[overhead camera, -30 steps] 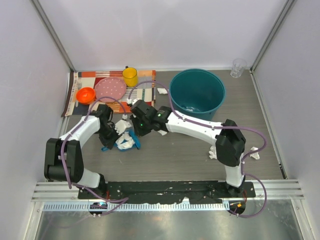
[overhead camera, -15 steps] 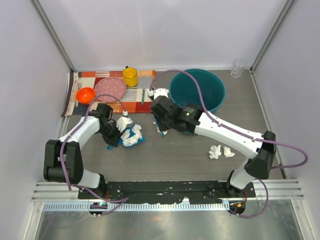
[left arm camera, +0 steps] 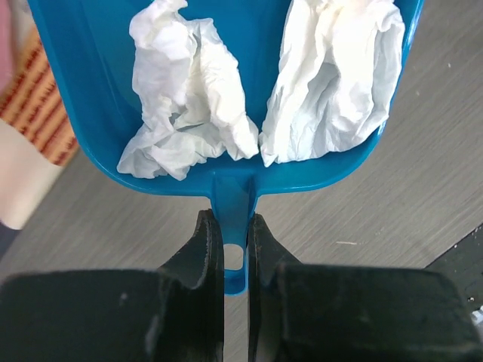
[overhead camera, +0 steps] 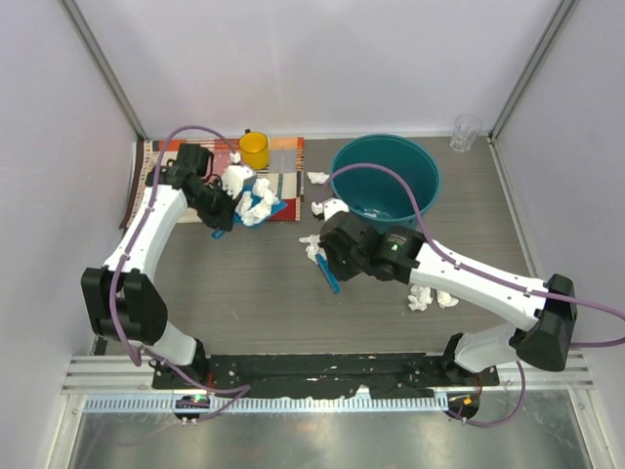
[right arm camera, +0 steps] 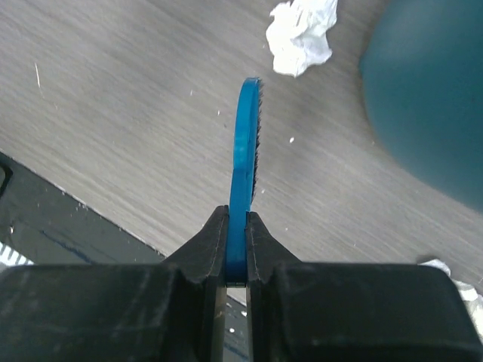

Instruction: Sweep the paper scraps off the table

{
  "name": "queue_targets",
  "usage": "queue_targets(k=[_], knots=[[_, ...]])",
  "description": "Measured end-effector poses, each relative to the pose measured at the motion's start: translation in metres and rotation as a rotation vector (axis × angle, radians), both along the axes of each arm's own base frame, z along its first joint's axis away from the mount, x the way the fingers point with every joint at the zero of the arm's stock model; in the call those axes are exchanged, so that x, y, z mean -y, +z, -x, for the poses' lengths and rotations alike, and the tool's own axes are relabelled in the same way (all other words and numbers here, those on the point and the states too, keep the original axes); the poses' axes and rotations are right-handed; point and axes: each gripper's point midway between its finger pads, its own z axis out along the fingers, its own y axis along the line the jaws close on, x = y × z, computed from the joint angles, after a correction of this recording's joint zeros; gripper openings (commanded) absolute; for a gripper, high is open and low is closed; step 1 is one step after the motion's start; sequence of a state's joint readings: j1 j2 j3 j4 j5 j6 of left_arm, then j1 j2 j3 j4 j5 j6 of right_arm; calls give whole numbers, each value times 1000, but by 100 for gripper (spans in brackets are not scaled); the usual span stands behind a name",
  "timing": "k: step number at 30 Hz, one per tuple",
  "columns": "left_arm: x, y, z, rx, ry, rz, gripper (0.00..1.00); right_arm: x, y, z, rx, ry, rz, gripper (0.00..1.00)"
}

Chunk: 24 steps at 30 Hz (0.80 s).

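My left gripper (overhead camera: 225,209) is shut on the handle of a blue dustpan (overhead camera: 272,207), held over the near edge of the striped placemat. In the left wrist view the gripper (left arm camera: 235,226) clamps the handle, and the dustpan (left arm camera: 90,90) carries two paper scraps (left arm camera: 189,98). My right gripper (overhead camera: 323,256) is shut on a blue brush (overhead camera: 331,277) above the table (overhead camera: 264,303); the right wrist view shows the gripper (right arm camera: 238,226) and the brush (right arm camera: 245,143) edge-on. Loose scraps lie by the bucket (overhead camera: 327,209), in front of it, and at the right (overhead camera: 421,298).
A teal bucket (overhead camera: 386,181) stands at the back centre-right and shows in the right wrist view (right arm camera: 430,90). The placemat (overhead camera: 156,156) holds a yellow cup (overhead camera: 254,149), with other dishes hidden by the left arm. A clear glass (overhead camera: 466,130) stands in the far right corner.
My left gripper has carried the dustpan with its scraps back and up to the placemat. My right gripper has moved the brush from beside the bucket toward the table's middle.
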<state>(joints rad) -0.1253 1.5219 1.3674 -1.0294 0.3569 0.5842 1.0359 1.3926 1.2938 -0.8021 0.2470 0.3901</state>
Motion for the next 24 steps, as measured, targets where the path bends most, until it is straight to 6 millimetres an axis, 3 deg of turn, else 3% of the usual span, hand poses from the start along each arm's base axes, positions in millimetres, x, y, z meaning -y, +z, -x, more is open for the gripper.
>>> queue_targets(k=[8,14,20,24], knots=[[33,52,-37,64,2,-8,0,6,-9,30,-50,88,-96,1],[65,96,-58,157,-7,21,0,12,-22,69,-116,227,-159,1],[90,129,-69,233,-11,45,0,10,-8,80,-103,300,-231,1],[106,143,-72,262,-23,57,0,8,-9,81,-104,318,-229,1]])
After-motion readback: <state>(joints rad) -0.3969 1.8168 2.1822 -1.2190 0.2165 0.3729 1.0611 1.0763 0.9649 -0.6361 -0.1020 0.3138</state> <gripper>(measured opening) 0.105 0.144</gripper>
